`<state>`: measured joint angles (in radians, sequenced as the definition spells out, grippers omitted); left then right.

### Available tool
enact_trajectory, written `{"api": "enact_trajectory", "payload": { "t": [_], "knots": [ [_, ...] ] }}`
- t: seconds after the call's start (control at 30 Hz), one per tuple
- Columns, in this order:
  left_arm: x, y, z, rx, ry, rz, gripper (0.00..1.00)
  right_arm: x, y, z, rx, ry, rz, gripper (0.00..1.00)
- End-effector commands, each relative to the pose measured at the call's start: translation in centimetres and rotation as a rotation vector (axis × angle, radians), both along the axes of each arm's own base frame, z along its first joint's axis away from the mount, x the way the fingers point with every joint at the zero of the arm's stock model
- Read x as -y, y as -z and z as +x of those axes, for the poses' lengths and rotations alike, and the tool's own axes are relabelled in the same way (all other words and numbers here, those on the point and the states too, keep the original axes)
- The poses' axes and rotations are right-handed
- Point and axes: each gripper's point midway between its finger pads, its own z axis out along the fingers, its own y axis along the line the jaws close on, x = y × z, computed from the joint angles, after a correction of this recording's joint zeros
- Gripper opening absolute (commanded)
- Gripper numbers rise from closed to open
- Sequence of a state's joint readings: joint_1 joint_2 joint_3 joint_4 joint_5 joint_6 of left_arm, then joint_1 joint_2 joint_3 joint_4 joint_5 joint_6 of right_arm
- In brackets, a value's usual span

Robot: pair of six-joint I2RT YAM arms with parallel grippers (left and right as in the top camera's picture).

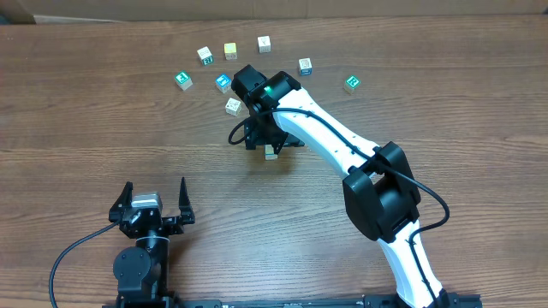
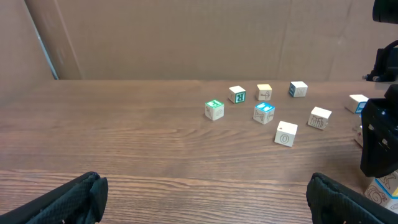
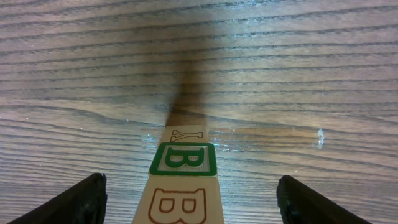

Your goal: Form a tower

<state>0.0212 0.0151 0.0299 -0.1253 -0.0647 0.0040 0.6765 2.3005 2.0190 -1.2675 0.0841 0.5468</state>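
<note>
Currently right fingers [image 3: 87, 199] straddle the tower [image 3: 183, 180], spread, not touching, likely to grip it; left fingers [image 2: 74, 199] spread, parked clear.

Midway between the fingers of the right claw [image 3: 191, 198], the tower [image 3: 181, 186] is showing a green letter B in a green frame. Nearer the claw, the next face is showing a brown outlined B. Marks on some of the loose cubes [image 2: 263, 112] farther off are showing too small to read.
</note>
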Motion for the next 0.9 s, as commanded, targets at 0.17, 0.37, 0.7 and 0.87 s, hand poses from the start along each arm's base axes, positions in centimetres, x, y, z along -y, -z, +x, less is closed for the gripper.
{"api": "enact_trajectory", "payload": {
  "t": [0.17,0.37,0.7,0.87],
  "knots": [
    [-0.1,-0.2,-0.1,0.002,-0.008,0.020,1.00,-0.4,0.1,0.1,0.002,-0.001,0.017,0.86],
    [-0.1,-0.2,-0.1,0.002,-0.008,0.020,1.00,-1.3,-2.4,1.2,0.056,-0.010,0.057,0.91],
    [-0.1,-0.2,-0.1,0.002,-0.008,0.020,1.00,-2.0,-14.5,3.7,0.295,-0.039,0.162,0.96],
    [-0.1,-0.2,-0.1,0.002,-0.008,0.020,1.00,-1.3,-19.3,3.1,0.369,-0.064,0.199,0.65]
  ]
}}
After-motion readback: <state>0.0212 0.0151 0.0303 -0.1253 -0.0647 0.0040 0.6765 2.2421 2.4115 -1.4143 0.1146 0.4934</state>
